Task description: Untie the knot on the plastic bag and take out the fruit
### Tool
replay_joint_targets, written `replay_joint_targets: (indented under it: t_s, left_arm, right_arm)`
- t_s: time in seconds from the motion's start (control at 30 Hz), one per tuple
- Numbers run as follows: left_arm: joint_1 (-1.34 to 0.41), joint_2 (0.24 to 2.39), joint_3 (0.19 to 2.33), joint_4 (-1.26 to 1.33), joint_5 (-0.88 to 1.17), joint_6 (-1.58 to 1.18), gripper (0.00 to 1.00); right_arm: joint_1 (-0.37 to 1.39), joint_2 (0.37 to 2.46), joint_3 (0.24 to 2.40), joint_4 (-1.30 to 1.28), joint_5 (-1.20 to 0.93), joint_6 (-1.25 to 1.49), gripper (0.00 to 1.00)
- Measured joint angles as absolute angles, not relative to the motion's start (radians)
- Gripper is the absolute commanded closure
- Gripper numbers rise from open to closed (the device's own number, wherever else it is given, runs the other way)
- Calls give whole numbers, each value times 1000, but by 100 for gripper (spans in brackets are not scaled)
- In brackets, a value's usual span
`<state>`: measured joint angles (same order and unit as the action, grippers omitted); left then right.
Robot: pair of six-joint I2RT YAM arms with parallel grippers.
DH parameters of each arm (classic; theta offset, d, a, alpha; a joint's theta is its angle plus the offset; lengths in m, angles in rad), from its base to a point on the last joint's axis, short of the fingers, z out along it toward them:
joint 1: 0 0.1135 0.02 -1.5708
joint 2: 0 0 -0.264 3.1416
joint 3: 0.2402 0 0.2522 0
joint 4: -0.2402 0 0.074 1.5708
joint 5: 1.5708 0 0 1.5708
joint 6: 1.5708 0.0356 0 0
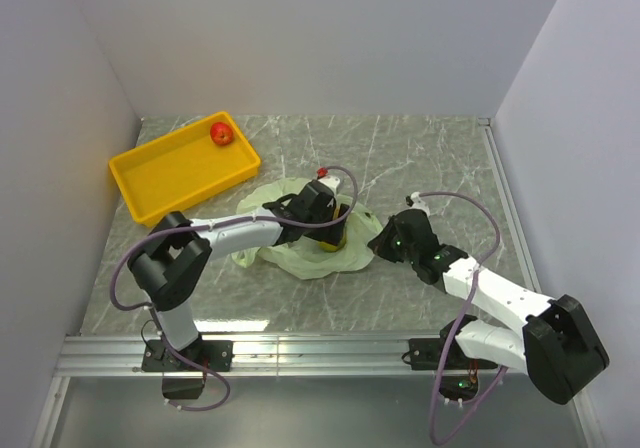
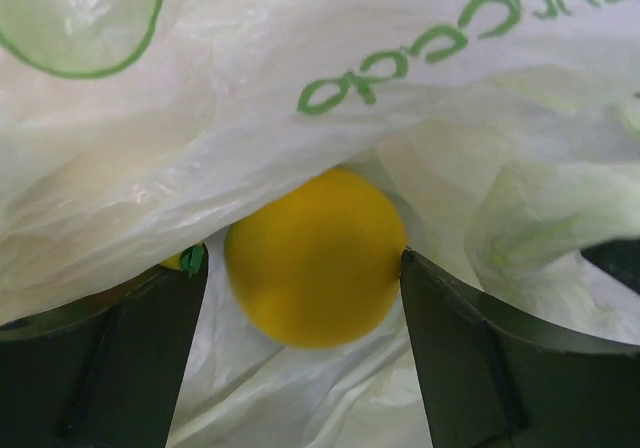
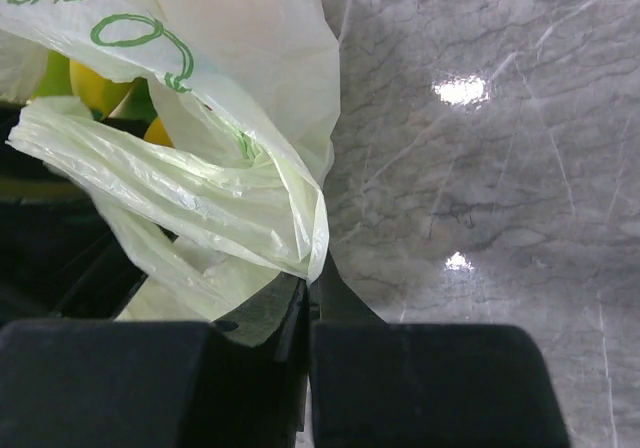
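So the left gripper (image 2: 305, 303) was down inside the plastic bag (image 2: 300, 28), jaws spread around a round yellow fruit (image 2: 315, 258), one finger touching it, the other just shy. The right gripper (image 3: 308, 290) was clamped tight on the bag's edge. Bag sat mid-surface (image 1: 420, 158); a red apple (image 1: 222, 133) lay in the yellow tray (image 1: 150, 183).

You see a round yellow fruit (image 2: 315, 258) at frame centre between the fingers (image 2: 470, 358) of your left claw (image 2: 303, 263). It touches the finger at frame right, with the plastic bag (image 2: 250, 138) draped above.
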<state>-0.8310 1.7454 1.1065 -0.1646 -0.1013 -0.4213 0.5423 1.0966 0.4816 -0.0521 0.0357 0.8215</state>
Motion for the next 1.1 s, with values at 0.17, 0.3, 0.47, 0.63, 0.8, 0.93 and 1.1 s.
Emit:
replay_joint_targets:
  t_s: [0.17,0.3,0.47,0.63,0.8,0.93,1.1]
  left_arm:
    - [-831,1793,1124,-137,-83,-450,13]
    - [-831,1839,1139,-137,-76,-467,13]
    - [-832,1873,1145,-131,-80,-488,19]
    - [-835,1868,1145,-138,-79,-502,59]
    - [-836,1785,1137,-194,-74,-513,70]
    - [-836,1628,1139,-258,-64,-513,69]
    - [-813,1448,1213,-335,-15,-509,66]
  right_arm:
    - [535,1088,458,-43,19,821,100]
    - [533,1088,448,-44,8,821,100]
    - [533,1082,445,-39,6,821,100]
    - [533,1069,429,-35,-7,821,100]
    - [532,1059,424,-34,-10,821,100]
    - [532,1047,423,-34,-10,821,100]
    - [532,1041,420,-33,-10,821,100]
